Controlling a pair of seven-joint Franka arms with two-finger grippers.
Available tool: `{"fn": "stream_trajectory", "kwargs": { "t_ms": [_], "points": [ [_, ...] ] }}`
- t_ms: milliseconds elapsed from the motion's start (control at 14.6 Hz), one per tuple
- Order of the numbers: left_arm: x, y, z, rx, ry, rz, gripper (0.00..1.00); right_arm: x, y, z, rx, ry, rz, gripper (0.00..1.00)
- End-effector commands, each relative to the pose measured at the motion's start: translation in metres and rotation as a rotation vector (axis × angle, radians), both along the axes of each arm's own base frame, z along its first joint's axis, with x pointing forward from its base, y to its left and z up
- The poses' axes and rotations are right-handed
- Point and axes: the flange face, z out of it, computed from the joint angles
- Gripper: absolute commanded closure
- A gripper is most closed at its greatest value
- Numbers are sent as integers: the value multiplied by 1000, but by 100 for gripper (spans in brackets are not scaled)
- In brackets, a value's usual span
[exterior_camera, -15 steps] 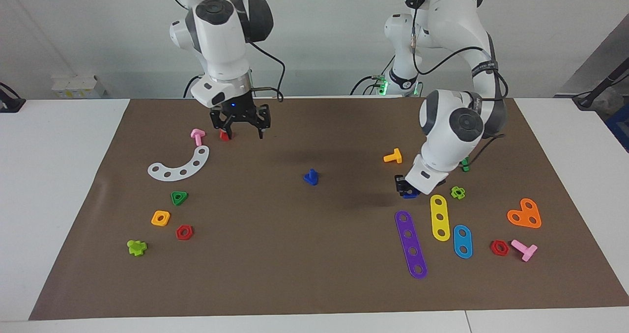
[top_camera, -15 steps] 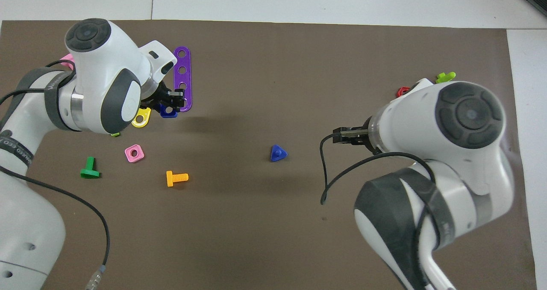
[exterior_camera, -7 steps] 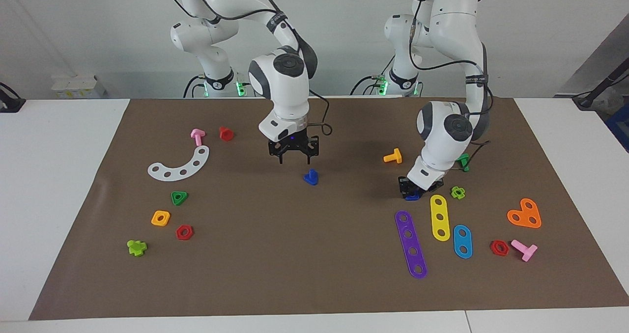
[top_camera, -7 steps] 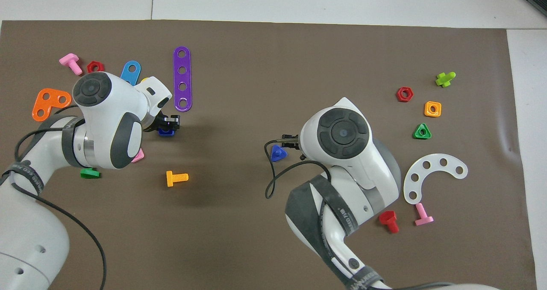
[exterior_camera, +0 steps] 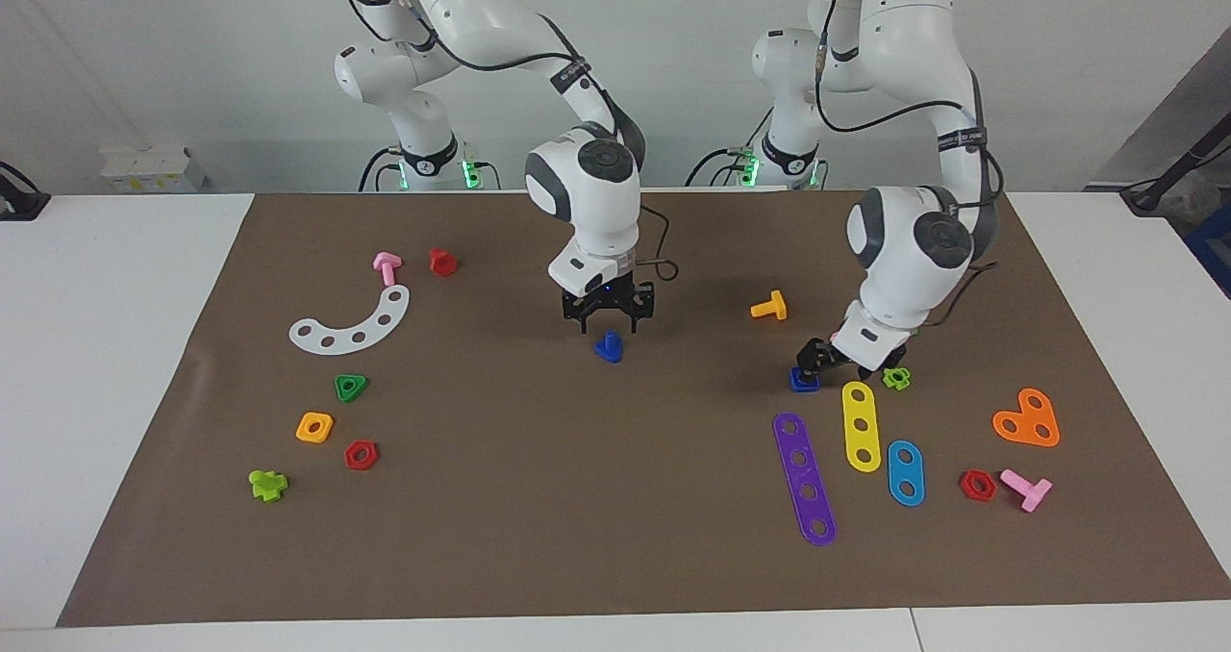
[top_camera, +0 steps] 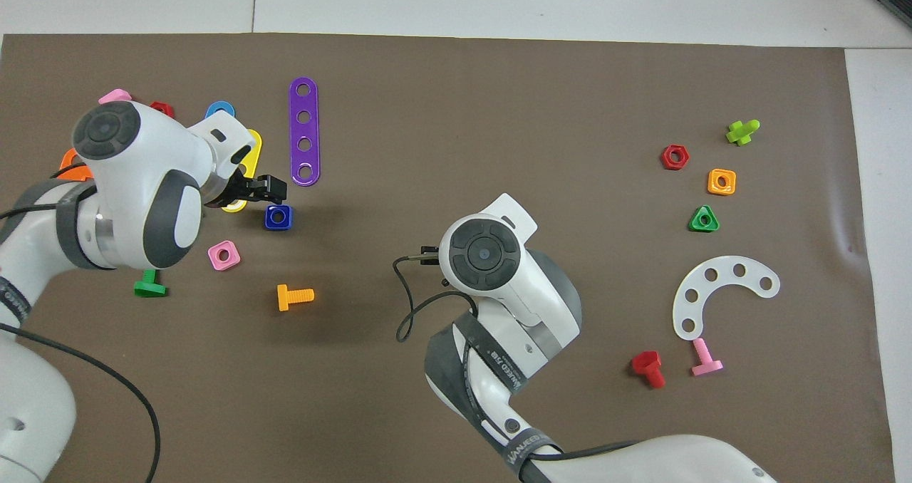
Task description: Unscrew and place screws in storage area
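The dark-blue triangular-headed screw [exterior_camera: 609,347] lies on the brown mat near the middle. My right gripper [exterior_camera: 608,321] hangs open just above it, fingers pointing down, not touching; in the overhead view the right hand hides the screw. My left gripper [exterior_camera: 817,356] is open and empty, just above the mat beside the blue square nut [exterior_camera: 803,379], which lies free [top_camera: 278,217]. The storage area, toward the right arm's end, holds the white curved strip [exterior_camera: 352,323], green triangular nut [exterior_camera: 351,387], orange square nut [exterior_camera: 314,427] and red hex nut [exterior_camera: 361,455].
Purple [exterior_camera: 804,477], yellow [exterior_camera: 861,425] and blue [exterior_camera: 905,472] straight strips lie by the left gripper. An orange bolt [exterior_camera: 769,306] and pink square nut [top_camera: 224,255] lie nearby. A red bolt [exterior_camera: 442,262] and pink bolt [exterior_camera: 387,266] lie beside the curved strip.
My right gripper has swung from over bare mat to just above the dark-blue screw and come lower. My left gripper has let go of the blue square nut and drawn back from it.
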Motion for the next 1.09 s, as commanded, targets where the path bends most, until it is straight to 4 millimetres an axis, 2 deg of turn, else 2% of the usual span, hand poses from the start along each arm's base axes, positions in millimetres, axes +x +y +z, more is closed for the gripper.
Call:
{"fn": "stream_trajectory", "kwargs": {
  "t_ms": [0, 137, 205, 273, 410, 547, 615, 683, 752, 888, 1025],
  "points": [
    [7, 59, 43, -11, 46, -22, 0, -1, -5, 0, -4, -22, 9, 32],
    [-3, 111, 61, -6, 53, -40, 0, 1, -4, -1, 16, -48, 23, 34],
    [-16, 134, 69, -16, 65, -59, 0, 1, -5, -6, 31, -65, 26, 34],
    [-29, 142, 82, -24, 75, -72, 0, 0, -4, -8, 39, -75, 29, 34],
    [-41, 154, 105, -23, 86, -53, 0, -1, -5, -11, 35, -68, 27, 34],
    [-50, 148, 132, 35, 80, -76, 0, -3, -6, -13, 31, -64, 30, 37],
    [-54, 144, 146, 42, 67, -51, 0, -3, -7, -12, 28, -61, 29, 52],
    [-58, 140, 162, 46, 50, -12, 0, -4, -7, -11, 24, -58, 28, 78],
    [-59, 129, 176, 50, 45, 8, 0, -4, -8, -11, 21, -54, 28, 100],
    [-58, 114, 206, 84, 39, 6, 0, -4, -10, -8, 23, -56, 24, 100],
    [-59, 94, 220, 123, 28, -35, 0, 1, -19, 9, 34, -75, 8, 100]
  ]
}}
